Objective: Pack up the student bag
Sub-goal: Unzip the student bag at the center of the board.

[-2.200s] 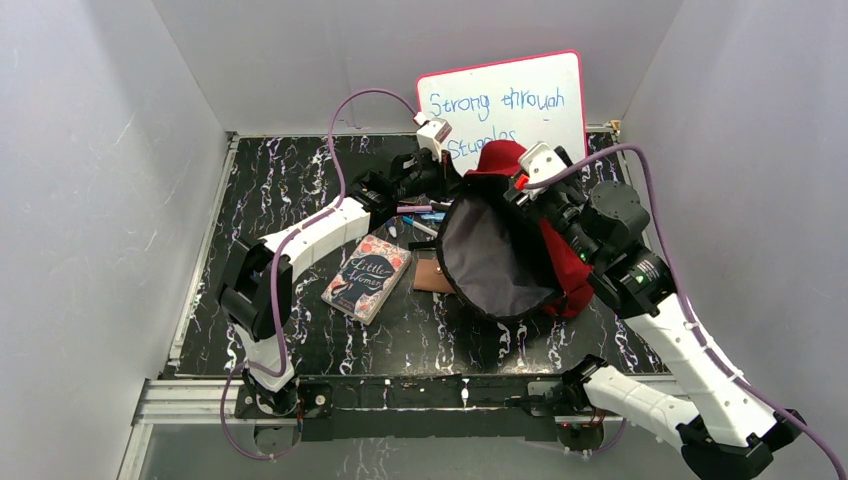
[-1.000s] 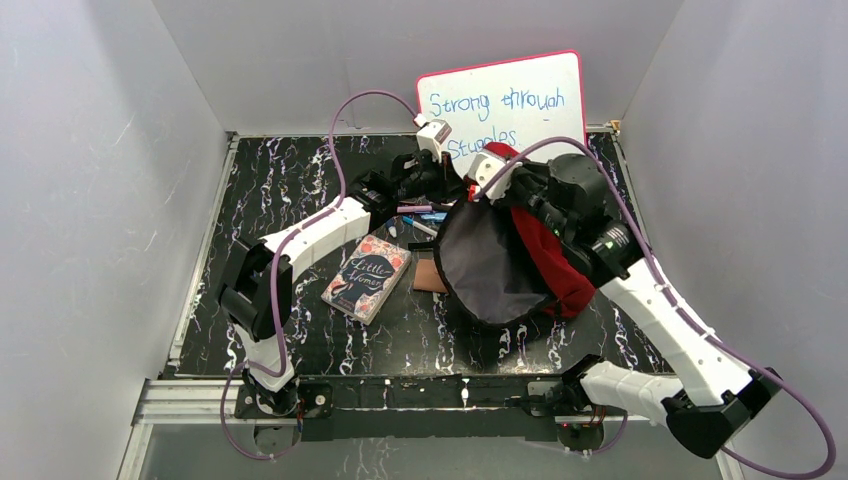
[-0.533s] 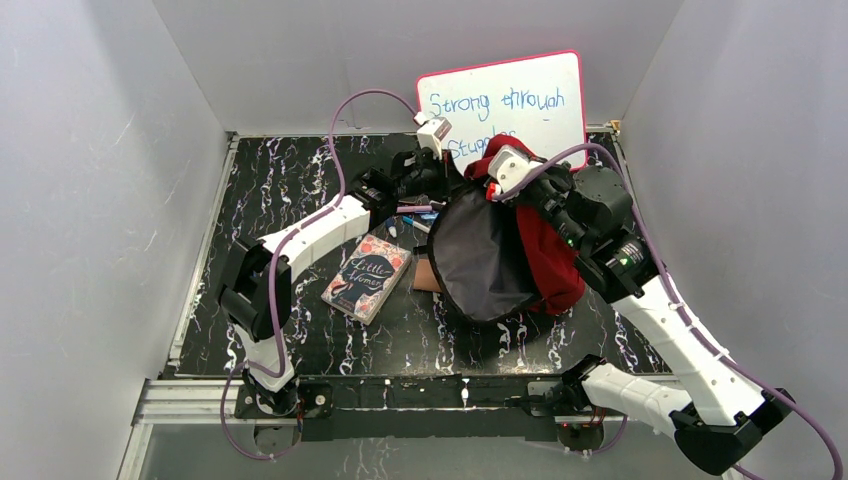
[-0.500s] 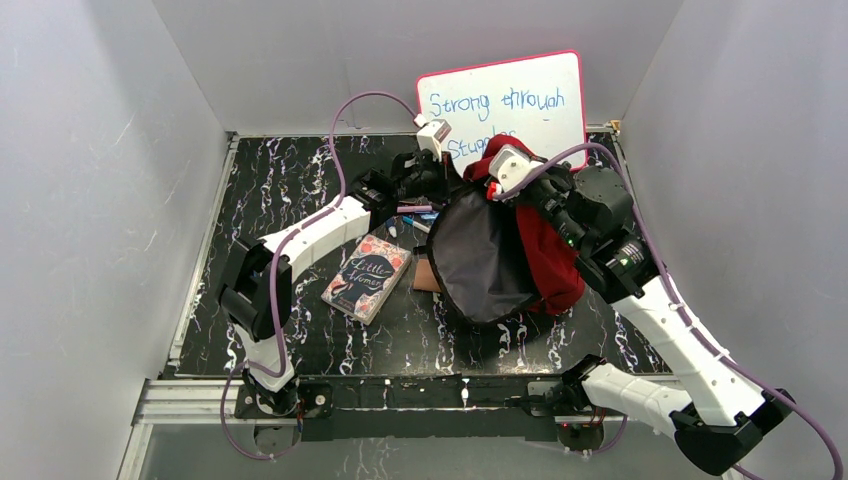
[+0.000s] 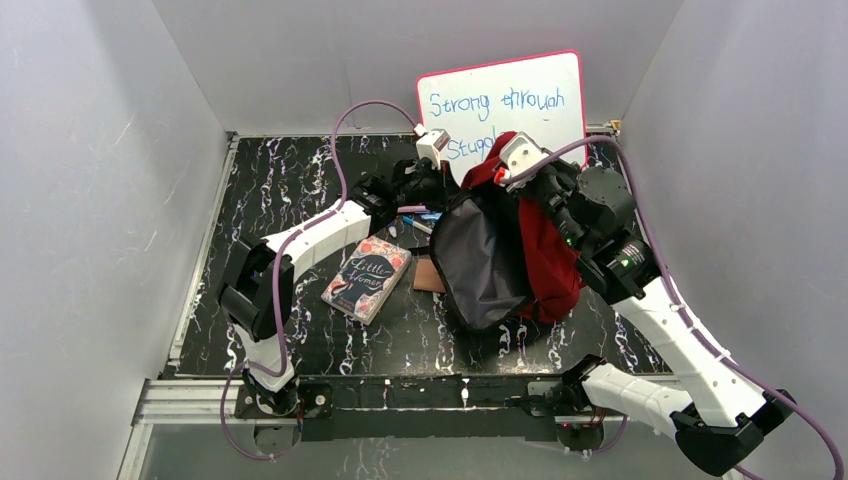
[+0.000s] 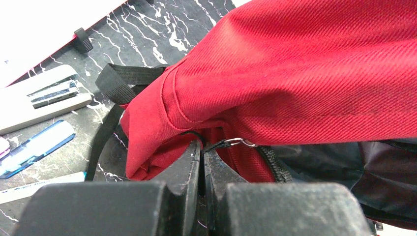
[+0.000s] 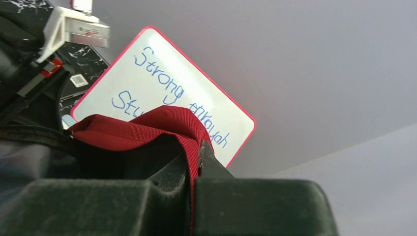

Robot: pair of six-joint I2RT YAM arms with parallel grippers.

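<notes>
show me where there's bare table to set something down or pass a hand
Bare: the far-left corner of the black marbled tabletop, between the grey left wall and the white left arm; also the near strip between the patterned paperback book, the red fabric backpack and the metal front rail. Crowded: centre-back, where pens, a small tan wallet, backpack and pink-framed whiteboard bunch.

I see a pink-framed whiteboard (image 5: 500,100) with blue handwriting standing at the far edge of the black marbled worktop (image 5: 300,170). A "Little Women" book (image 5: 367,277) lies flat left of centre, with a tan wallet (image 5: 430,276) just beside it. My left wrist view shows what looks like a white stapler (image 6: 42,96) near a blue pen (image 6: 34,147).
</notes>
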